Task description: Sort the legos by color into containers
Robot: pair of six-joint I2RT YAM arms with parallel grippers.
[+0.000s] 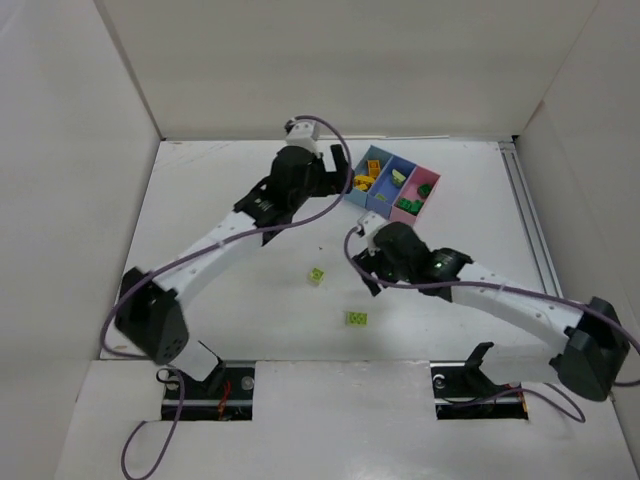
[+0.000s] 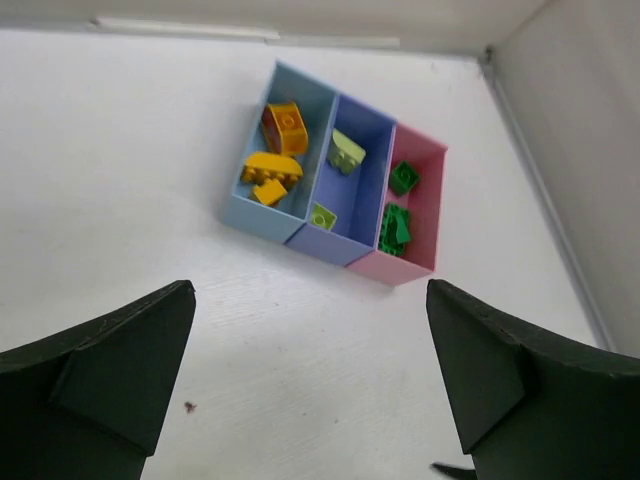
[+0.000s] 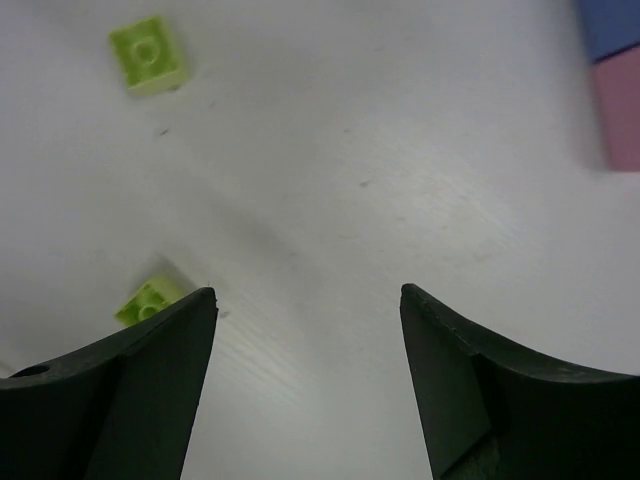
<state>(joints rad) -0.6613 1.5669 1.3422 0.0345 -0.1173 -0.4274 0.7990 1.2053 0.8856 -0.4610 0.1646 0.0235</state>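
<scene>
Three joined bins stand at the back right: light blue (image 1: 366,172), darker blue (image 1: 392,184), pink (image 1: 418,196). In the left wrist view the light blue bin (image 2: 240,205) holds yellow-orange legos (image 2: 274,150), the darker blue bin (image 2: 365,180) two pale lime legos (image 2: 347,152), and the pink bin (image 2: 425,215) dark green legos (image 2: 397,228). Two lime legos (image 1: 316,274) (image 1: 356,318) lie loose on the table. My left gripper (image 1: 338,182) (image 2: 310,335) is open and empty just left of the bins. My right gripper (image 1: 363,262) (image 3: 308,300) is open and empty, with one lime lego (image 3: 150,298) by its left finger and another (image 3: 148,55) farther off.
White walls (image 1: 90,150) enclose the table on the left, back and right. A metal rail (image 1: 528,215) runs along the right side. Purple cables (image 1: 335,150) loop over both arms. Corners of the darker blue (image 3: 610,25) and pink (image 3: 622,110) bins show in the right wrist view.
</scene>
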